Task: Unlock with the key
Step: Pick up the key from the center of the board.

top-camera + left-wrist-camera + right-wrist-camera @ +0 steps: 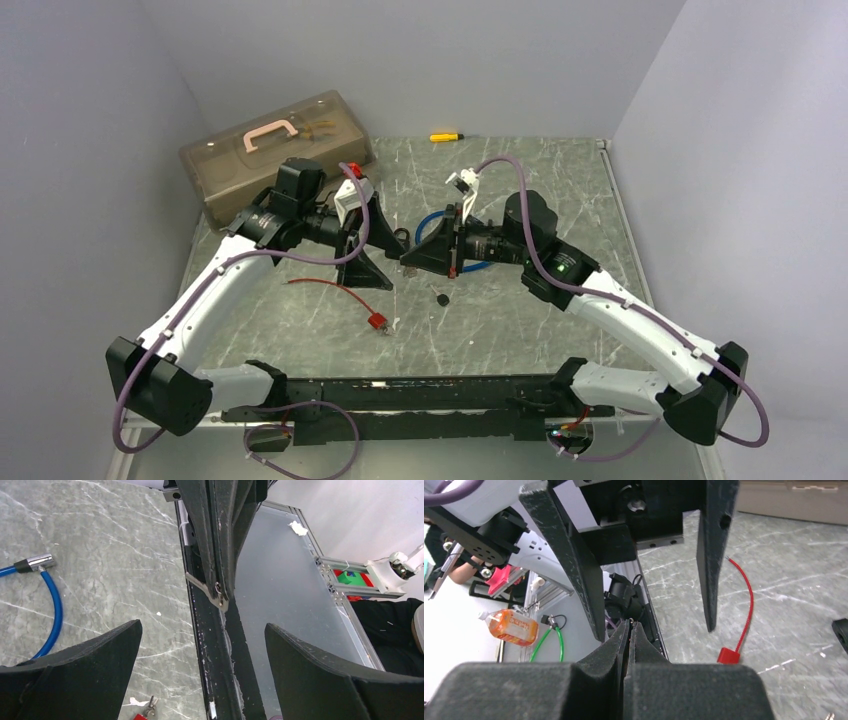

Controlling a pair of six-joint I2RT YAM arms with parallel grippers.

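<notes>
Top view: the two arms meet mid-frame, nose to nose. The right gripper [408,258] is pinched tight, pointing toward frame left. The left wrist view shows a thin flat metal piece nipped at its tips, which I take for the key [206,590]; it is small and no teeth can be made out. The left gripper [384,245] is spread wide with nothing held. Its fingers [80,675] fill the bottom corners of its own view, and the key hangs in the gap between them, touching neither. The key's long axis runs slantwise there, upper left down to lower right, sticking out sideways at a steep angle to the right fingers coming down from the frame top. The right wrist view agrees: own tips shut at lower centre, the other gripper's open fingers standing either side above. The blue cable lock [52,605] lies on the table at the left edge of the left wrist view, its chrome end [36,561] at upper left, well off to the side of the key and not in line with it. In the top view the blue loop shows just behind the right gripper, toward upper right. No keyhole is visible in any view. Judgement: the right arm has the key and is nearer the lock. The key must either swing toward the chrome end or pass to the left gripper first; I cannot tell which. Risk: the thin key twisting in the pinch.
</notes>
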